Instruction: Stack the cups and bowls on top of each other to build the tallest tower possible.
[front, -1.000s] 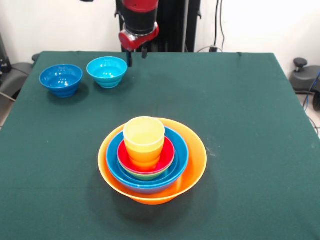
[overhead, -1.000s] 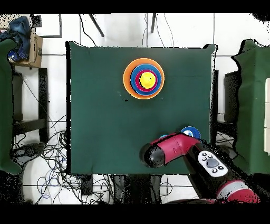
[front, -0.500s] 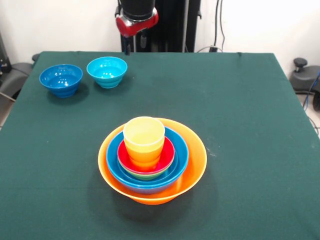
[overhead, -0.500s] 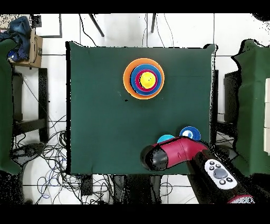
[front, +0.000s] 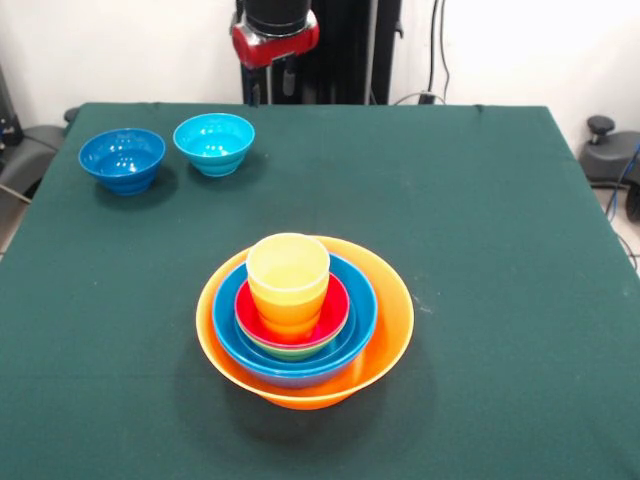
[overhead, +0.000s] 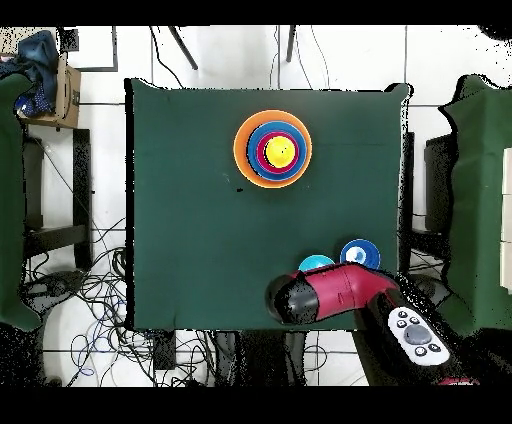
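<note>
At the top of the frame the gripper (front: 270, 96) has drawn up and back from the light-blue bowl (front: 214, 142) and dark-blue bowl (front: 122, 158) at upper left, jaws open, leaving both unstacked while the tower (front: 304, 318) stands mid-table.

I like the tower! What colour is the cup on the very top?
The top cup is yellow, seen best in the front view.
</note>
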